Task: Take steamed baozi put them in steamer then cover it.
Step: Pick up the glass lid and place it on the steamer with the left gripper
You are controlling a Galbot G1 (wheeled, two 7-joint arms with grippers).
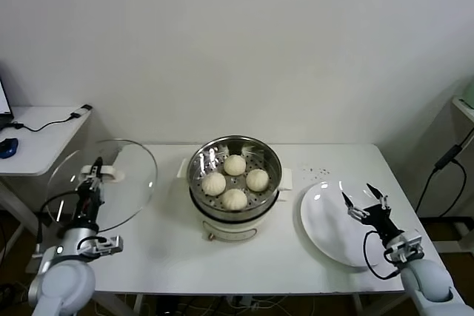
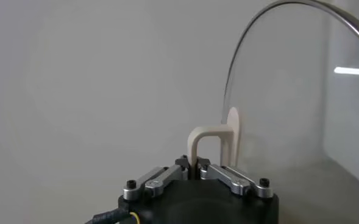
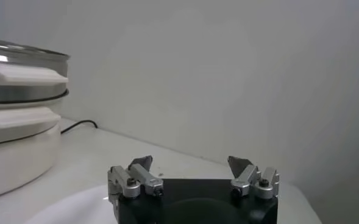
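The clear glass cover [image 1: 104, 184], metal-rimmed, stands tilted left of the steamer [image 1: 235, 183], its cream handle clamped by the left gripper [image 1: 95, 172]. 4 pleated baozi [image 1: 235, 181] sit inside; the right gripper [image 1: 365, 199] gapes over the white plate [image 1: 326, 223], whose right part it hides.

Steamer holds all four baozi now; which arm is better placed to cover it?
Left. Its hand is shut on the cover's handle, held up beside the steamer. The right hand hangs open and empty over the white plate.

Steamer [image 1: 234, 183] mouth open above; buns [image 1: 235, 180] fill it
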